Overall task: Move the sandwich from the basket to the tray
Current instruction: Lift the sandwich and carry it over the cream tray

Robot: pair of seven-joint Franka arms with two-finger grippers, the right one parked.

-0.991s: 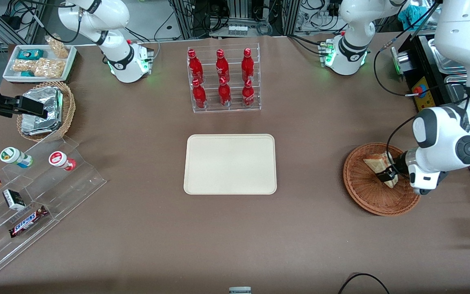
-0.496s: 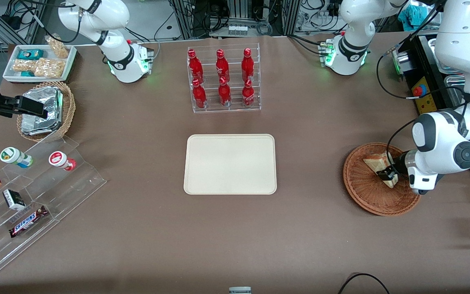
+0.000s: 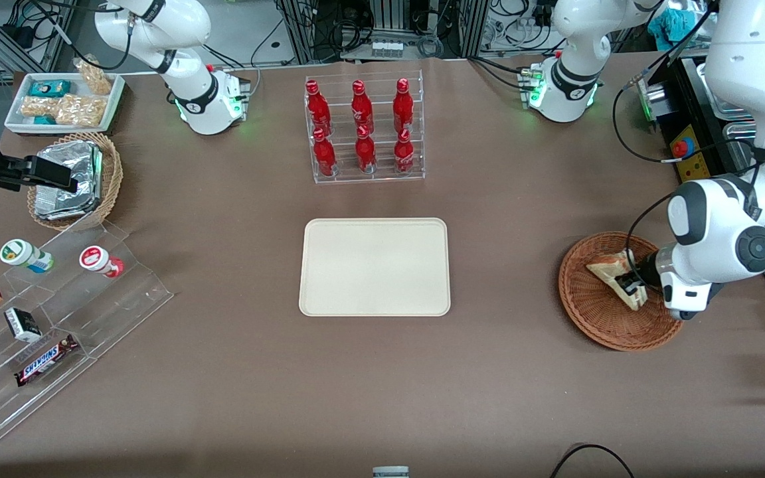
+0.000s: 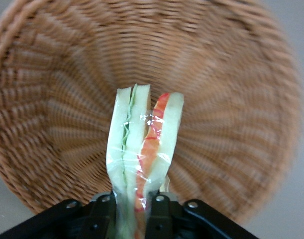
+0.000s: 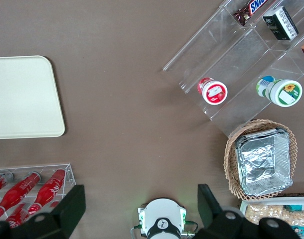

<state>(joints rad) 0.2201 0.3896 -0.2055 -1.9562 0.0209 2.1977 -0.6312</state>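
Right now my end effector [image 3: 629, 285] sits low inside the basket [image 3: 595, 315], toward my end of the desk [image 3: 223, 385], and its two black fingers [image 4: 103, 211] are pressed against the sides of the sandwich [image 3: 611, 273], so I am holding it. In my wrist camera the wedge stands on edge between the pads, wrapped in clear film, with a green layer on one side and a red layer on the other between slabs of pale bread [image 4: 142, 144]. The woven floor of the basket [image 4: 231, 99] fills the view around it; I cannot tell whether the sandwich touches the weave or hangs just above it. From the front, the pointed end of the wedge aims toward the middle of the desk. The tray [image 3: 374, 267] lies flat at the centre of the desk, well apart from the basket, with nothing on it. A clear rack of red bottles [image 3: 362, 129] stands farther from the front camera than the tray.
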